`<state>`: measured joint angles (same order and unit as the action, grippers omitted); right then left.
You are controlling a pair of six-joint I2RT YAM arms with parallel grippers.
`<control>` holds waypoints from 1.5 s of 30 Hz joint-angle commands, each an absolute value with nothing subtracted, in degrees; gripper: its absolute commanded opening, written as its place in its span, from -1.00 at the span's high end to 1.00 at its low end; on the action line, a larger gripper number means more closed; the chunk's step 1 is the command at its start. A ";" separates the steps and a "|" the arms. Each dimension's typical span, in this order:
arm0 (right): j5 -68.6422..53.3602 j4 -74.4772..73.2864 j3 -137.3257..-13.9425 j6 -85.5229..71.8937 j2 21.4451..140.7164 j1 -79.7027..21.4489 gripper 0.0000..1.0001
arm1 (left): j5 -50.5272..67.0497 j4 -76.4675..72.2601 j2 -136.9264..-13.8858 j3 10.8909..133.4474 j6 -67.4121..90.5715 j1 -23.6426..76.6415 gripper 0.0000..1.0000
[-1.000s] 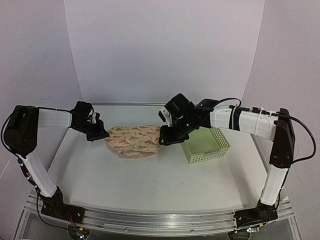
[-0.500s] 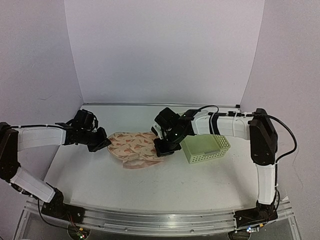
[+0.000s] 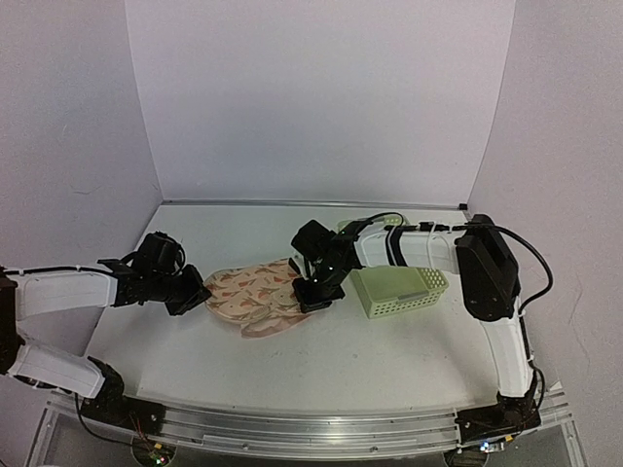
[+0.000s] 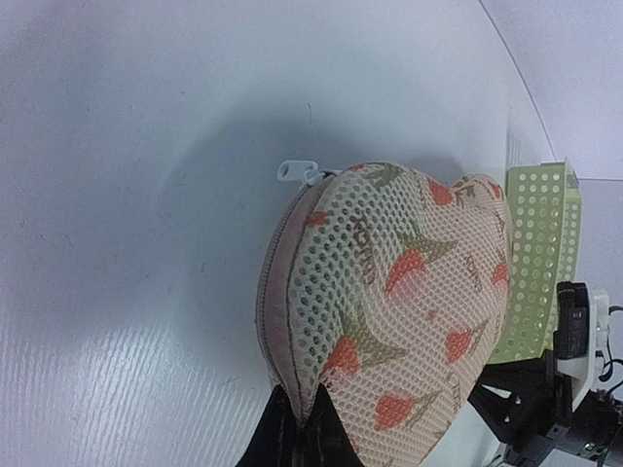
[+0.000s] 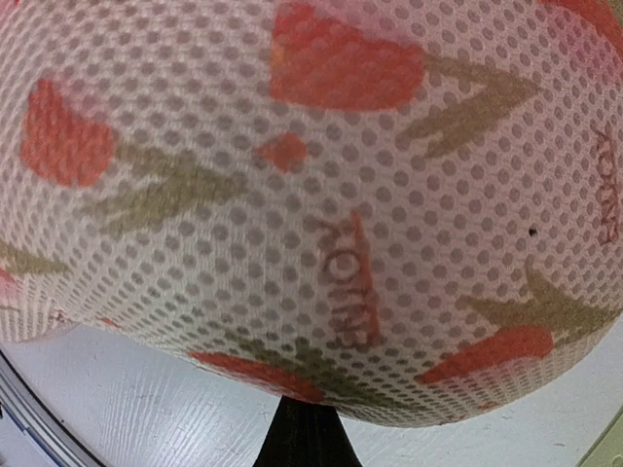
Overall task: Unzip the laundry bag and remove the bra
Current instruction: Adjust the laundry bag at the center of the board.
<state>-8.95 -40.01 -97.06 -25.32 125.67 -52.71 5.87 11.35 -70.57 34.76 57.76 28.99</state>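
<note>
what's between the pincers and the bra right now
The laundry bag itself: it looks zipped shut, with the left pincer and right pincer each clamped on an end. No bra shows in any view.

The white bench (image 3: 292, 365) carries two things: the laundry bag (image 3: 251, 292) near its middle (beige-pink mesh, orange-red prints) and, just to its right, a pale green perforated basket (image 3: 394, 292).

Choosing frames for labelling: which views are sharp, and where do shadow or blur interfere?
Top external: evenly lit, laundry bag sharp. Left wrist: bag sharp, broad soft shadow on the table beside it. Right wrist: bag fills the frame, mesh slightly soft.
</note>
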 commanded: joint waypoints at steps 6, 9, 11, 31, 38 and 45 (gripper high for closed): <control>-1.52 -41.31 -106.15 -23.49 130.65 -52.84 1.00 | 4.05 8.70 -71.45 33.15 62.31 35.42 0.66; -0.02 -41.93 -108.62 -22.46 132.26 -52.46 1.00 | 4.66 8.70 -71.68 32.26 62.71 36.59 0.53; 0.00 -42.17 -109.92 -21.75 133.20 -51.92 1.00 | 5.59 8.70 -72.40 32.02 62.44 37.24 0.47; -1.75 -44.30 -124.89 -15.23 140.25 -46.74 0.96 | 17.05 -1.34 -94.73 47.41 57.12 48.10 -0.01; -4.29 -44.34 -127.96 -13.97 140.20 -44.99 0.95 | 23.40 -3.63 -100.79 57.32 52.95 50.73 -0.18; -0.40 -44.47 -123.16 -12.16 132.40 -44.30 0.93 | 21.03 5.51 -96.36 60.90 48.20 50.71 -0.39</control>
